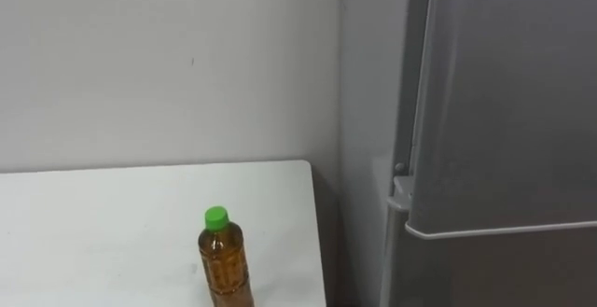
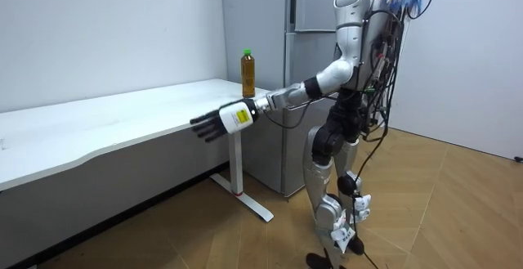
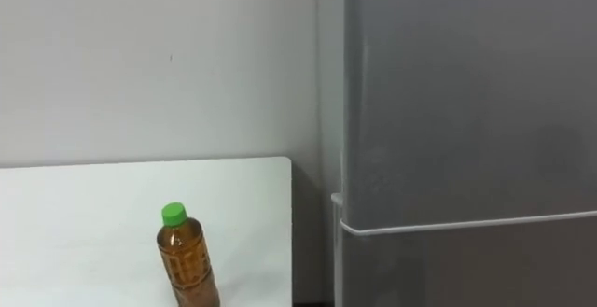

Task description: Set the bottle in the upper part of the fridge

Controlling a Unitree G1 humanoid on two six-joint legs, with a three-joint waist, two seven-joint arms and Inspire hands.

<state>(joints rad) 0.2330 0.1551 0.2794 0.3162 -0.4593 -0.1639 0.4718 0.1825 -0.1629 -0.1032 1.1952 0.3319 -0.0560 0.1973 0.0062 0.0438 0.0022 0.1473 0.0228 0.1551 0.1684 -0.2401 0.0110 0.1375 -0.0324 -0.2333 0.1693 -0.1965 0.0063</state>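
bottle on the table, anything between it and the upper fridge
Yes: the upper fridge door, right of the bottle, is shut and closes off the compartment. Nothing visible stands between the open left hand and the bottle.

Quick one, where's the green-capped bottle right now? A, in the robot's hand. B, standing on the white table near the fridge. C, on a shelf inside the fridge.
B: the bottle stands upright on the white table, beside the closed fridge.
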